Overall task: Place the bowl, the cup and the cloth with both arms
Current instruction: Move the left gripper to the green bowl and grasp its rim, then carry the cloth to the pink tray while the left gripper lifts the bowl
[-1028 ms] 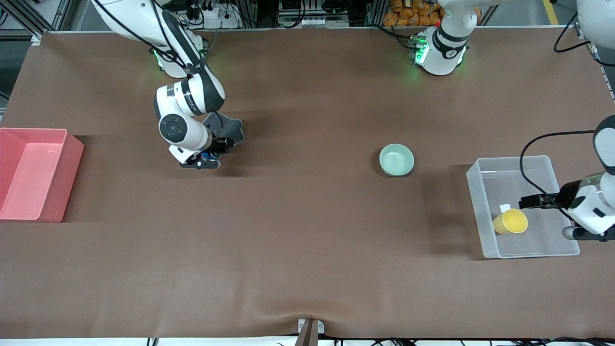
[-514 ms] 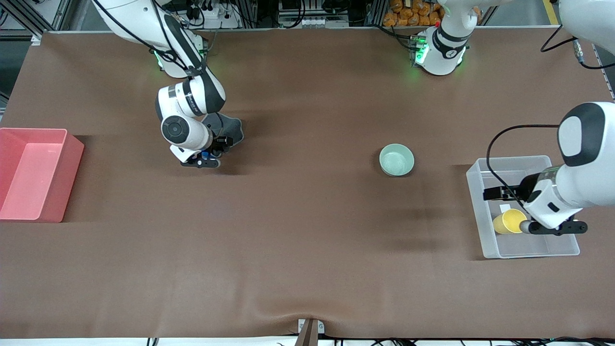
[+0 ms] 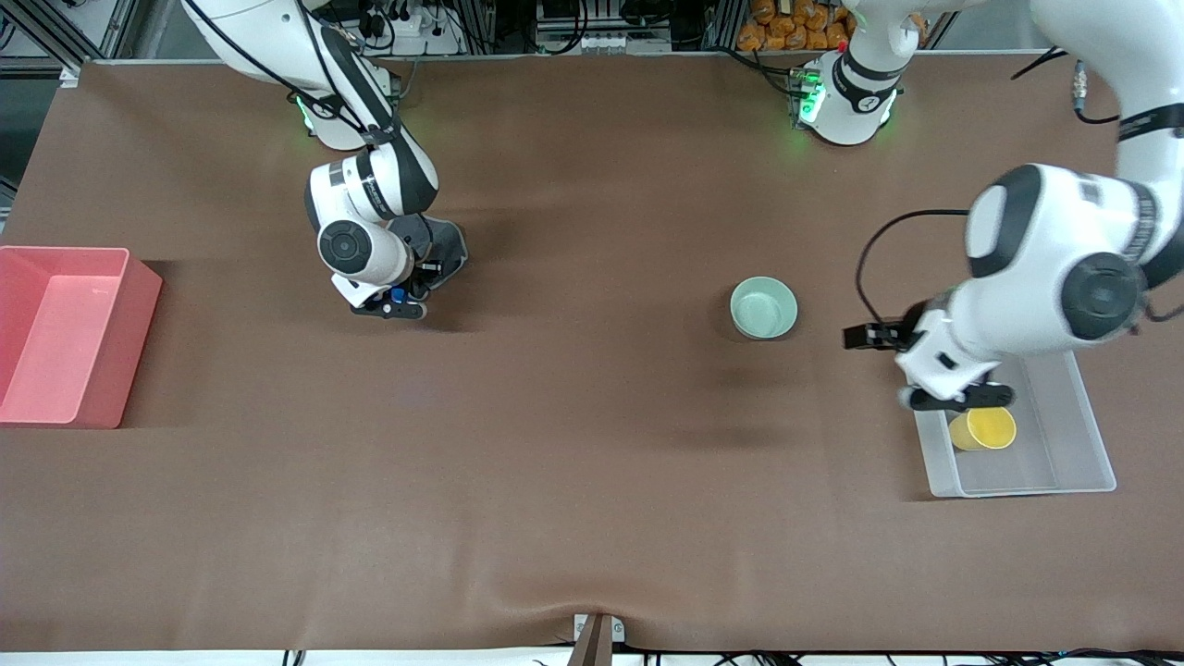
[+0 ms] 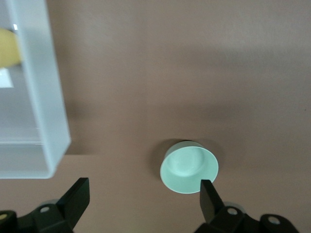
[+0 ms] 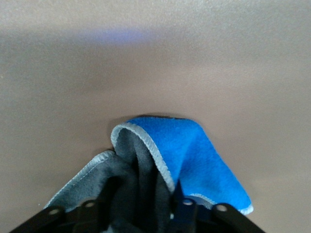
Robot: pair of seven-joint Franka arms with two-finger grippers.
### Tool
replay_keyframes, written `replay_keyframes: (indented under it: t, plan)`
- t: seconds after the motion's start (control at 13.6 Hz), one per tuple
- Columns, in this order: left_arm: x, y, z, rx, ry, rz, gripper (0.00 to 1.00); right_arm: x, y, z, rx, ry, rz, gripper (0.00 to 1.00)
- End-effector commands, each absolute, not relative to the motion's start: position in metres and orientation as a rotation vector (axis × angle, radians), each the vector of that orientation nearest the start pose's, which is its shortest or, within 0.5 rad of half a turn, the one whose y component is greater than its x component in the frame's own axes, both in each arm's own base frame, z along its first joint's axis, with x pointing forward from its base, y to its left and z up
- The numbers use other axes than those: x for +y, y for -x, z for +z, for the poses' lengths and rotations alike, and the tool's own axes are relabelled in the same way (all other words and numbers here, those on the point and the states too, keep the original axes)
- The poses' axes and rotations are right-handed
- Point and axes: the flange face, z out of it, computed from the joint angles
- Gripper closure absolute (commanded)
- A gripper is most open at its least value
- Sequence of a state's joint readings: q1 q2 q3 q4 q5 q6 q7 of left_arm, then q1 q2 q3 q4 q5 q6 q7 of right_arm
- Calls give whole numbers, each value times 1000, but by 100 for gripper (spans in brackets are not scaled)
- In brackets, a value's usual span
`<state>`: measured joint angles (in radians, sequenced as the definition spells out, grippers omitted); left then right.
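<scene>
The mint-green bowl (image 3: pixel 764 308) stands on the brown table and also shows in the left wrist view (image 4: pixel 189 166). The yellow cup (image 3: pixel 983 428) lies in the clear bin; only its edge (image 4: pixel 9 46) shows in the left wrist view. My left gripper (image 3: pixel 957 398) is open and empty over the bin's edge toward the bowl (image 4: pixel 143 196). My right gripper (image 3: pixel 388 307) is closing on the dark grey cloth (image 3: pixel 446 245), low over the table. In the right wrist view the cloth (image 5: pixel 180 145) bunches between the fingers (image 5: pixel 146 206), with its blue underside folded up.
The clear bin (image 3: pixel 1082 444) stands at the left arm's end of the table and shows in the left wrist view (image 4: pixel 46 97). A red bin (image 3: pixel 65 333) stands at the right arm's end.
My left arm has swung from over the clear bin toward the bowl; the cup stays in the bin. My right gripper has shifted slightly with the cloth.
</scene>
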<state>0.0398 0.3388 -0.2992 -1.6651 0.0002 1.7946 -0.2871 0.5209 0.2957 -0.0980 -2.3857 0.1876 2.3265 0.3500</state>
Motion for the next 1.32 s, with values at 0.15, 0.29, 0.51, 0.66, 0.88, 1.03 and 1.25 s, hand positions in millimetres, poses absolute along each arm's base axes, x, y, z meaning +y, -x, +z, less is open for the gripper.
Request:
replay_keyframes:
  t: [0.15,0.29,0.51,0.66,0.88,1.03,1.25]
  plan:
    - [-179,-561,339,-89,3080,285,0,192,-416,175,147,3159,546,100]
    - [-180,-544,311,-93,3055,293,0,193,-419,182,145,3155,529,100]
    - [-192,-522,279,-110,3016,310,3,186,-439,206,186,3134,444,100]
    - [-192,-512,262,-116,3014,277,5,172,-462,226,246,3112,369,100]
    - [-193,-498,235,-79,3004,264,18,153,-488,260,314,3084,250,100]
    - [-194,-494,216,-96,2993,234,31,140,-502,284,331,3070,182,100]
    - [-195,-493,201,-144,2943,180,80,120,-528,322,258,3140,193,100]
